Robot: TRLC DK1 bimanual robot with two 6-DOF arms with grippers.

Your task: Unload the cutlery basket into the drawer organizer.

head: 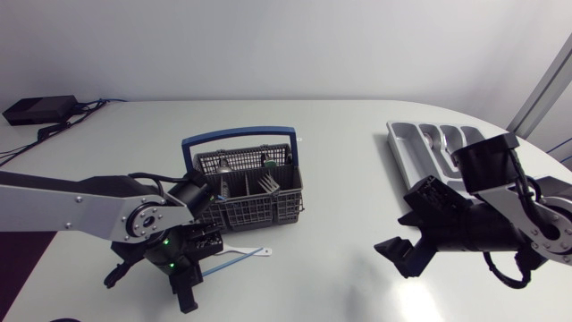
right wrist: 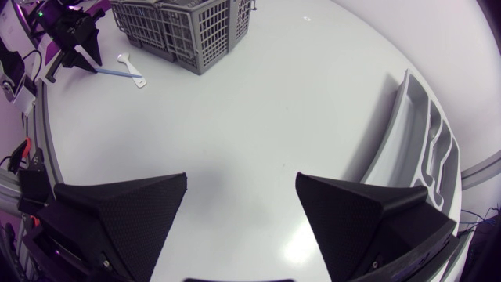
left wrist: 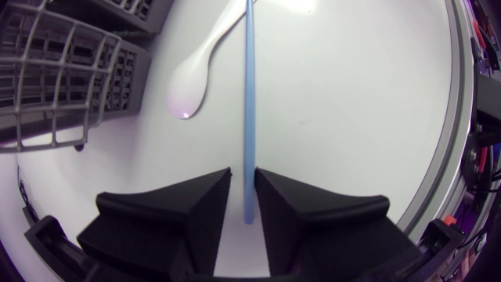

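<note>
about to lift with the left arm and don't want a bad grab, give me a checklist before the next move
1. Blue utensil lined up in the left claw: ok, it runs between the fingers.
2. Both fingers touching it: not ok, a gap shows on one side.
3. White spoon out of the grip: ok, it lies beside the blue utensil, ahead of the fingers.
4. Right claw out of the way: ok, open and empty over bare table, far from the left arm.
5. Free slot in the drawer organizer: ok, an empty one shows, though the right arm hides part of it.
6. Cutlery basket clear of the lift: ok, it stands beside the claw, apart from it.
</note>
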